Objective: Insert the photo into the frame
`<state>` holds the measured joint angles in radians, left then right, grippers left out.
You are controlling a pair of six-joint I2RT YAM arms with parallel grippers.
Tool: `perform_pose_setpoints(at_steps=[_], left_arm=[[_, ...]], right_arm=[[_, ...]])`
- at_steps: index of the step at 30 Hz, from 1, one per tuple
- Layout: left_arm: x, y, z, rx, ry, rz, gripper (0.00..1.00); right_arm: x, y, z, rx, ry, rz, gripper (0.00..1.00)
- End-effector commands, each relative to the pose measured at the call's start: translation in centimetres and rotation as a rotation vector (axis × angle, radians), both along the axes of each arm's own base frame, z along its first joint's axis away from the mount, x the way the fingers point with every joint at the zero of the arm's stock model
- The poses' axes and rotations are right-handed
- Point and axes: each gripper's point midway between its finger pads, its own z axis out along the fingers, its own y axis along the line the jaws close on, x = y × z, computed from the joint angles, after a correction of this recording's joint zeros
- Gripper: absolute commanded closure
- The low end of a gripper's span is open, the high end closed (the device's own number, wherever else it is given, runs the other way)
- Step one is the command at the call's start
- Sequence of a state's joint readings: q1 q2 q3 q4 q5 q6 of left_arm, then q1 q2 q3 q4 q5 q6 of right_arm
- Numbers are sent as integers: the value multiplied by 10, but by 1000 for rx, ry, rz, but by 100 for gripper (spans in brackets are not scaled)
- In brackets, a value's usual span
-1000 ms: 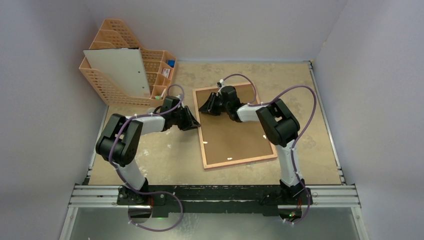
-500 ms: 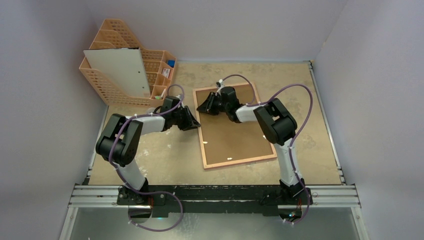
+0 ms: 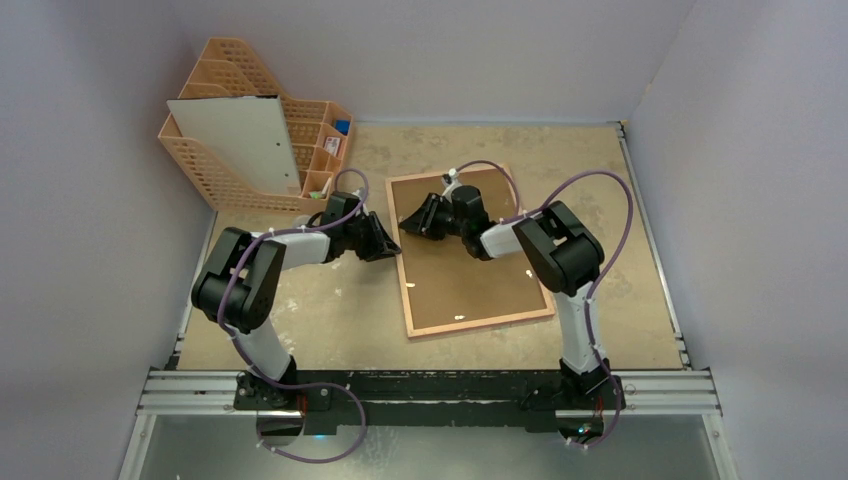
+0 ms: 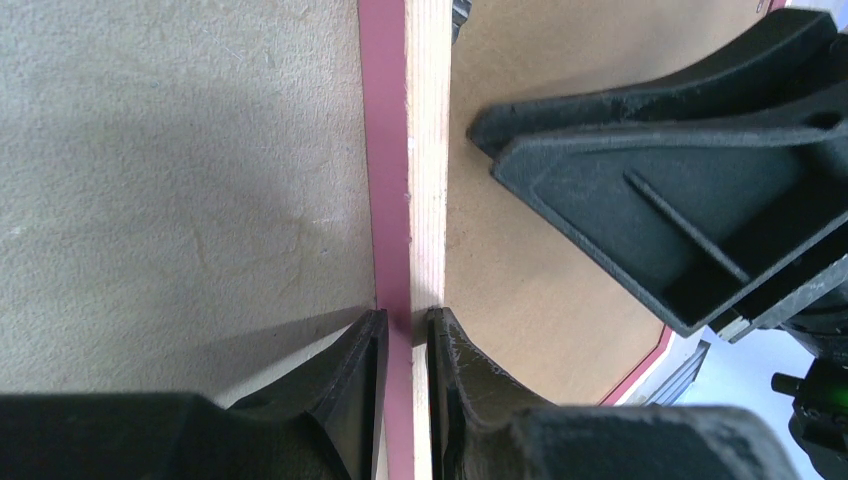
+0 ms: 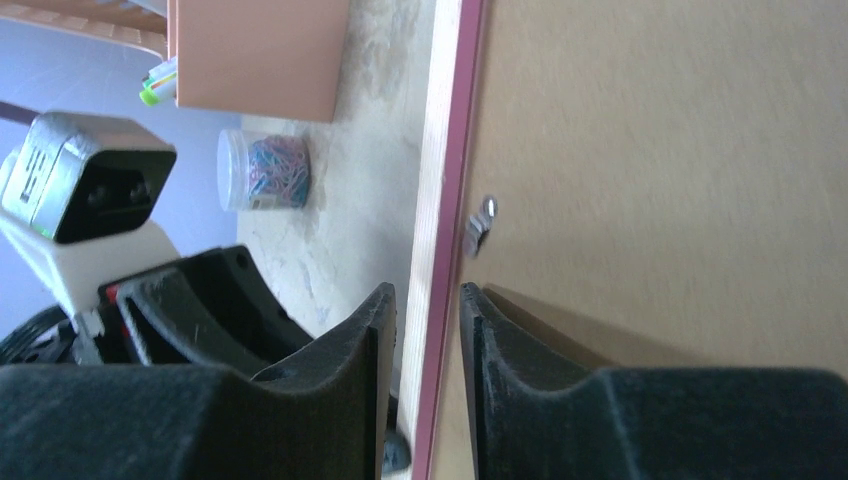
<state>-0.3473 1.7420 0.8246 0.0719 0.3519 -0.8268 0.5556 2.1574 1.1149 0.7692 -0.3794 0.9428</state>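
Thin pink-rimmed wooden frame (image 3: 480, 323) lies back-up on a gritty beige table (image 3: 330, 320), smooth brown backing board (image 3: 470, 280) inside. Left gripper (image 4: 408, 335) pinches its edge; right gripper (image 5: 428, 310) is just inside it, slightly spread. Orange mesh rack (image 3: 210, 175) holds a white sheet (image 3: 240, 135); clear jar (image 5: 265, 170), coloured paperclips.

We look down from high above and behind the left arm (image 3: 250, 275) and the right arm (image 3: 560, 255), far enough back to take in the whole tabletop (image 3: 330, 320). Our left wrist view rides just behind the left hand (image 4: 408, 325), facing along its fingers, very near. Our right wrist view does likewise behind the right hand (image 5: 428, 300). Both close views share one edge of the frame (image 4: 410, 150), and each catches the other hand.
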Motion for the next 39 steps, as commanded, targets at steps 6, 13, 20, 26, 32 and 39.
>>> perform_pose_setpoints(at_steps=[6, 13, 20, 26, 32, 39], left_arm=[[-21, 38, -47, 191, 100, 51, 78], [-21, 39, -47, 192, 102, 53, 77], [-21, 38, -47, 189, 103, 53, 77], [-20, 38, -48, 190, 103, 54, 76], [-21, 38, -49, 188, 107, 51, 76], [-23, 37, -50, 182, 111, 47, 77]], right_arm=[[2, -7, -3, -25, 31, -47, 65], [18, -9, -18, -73, 43, -101, 67], [30, -10, -22, -88, 33, -144, 67], [25, -2, -26, -61, 39, -95, 68], [19, 3, -33, -56, 63, -76, 69], [12, 5, -41, -44, 109, -96, 70]])
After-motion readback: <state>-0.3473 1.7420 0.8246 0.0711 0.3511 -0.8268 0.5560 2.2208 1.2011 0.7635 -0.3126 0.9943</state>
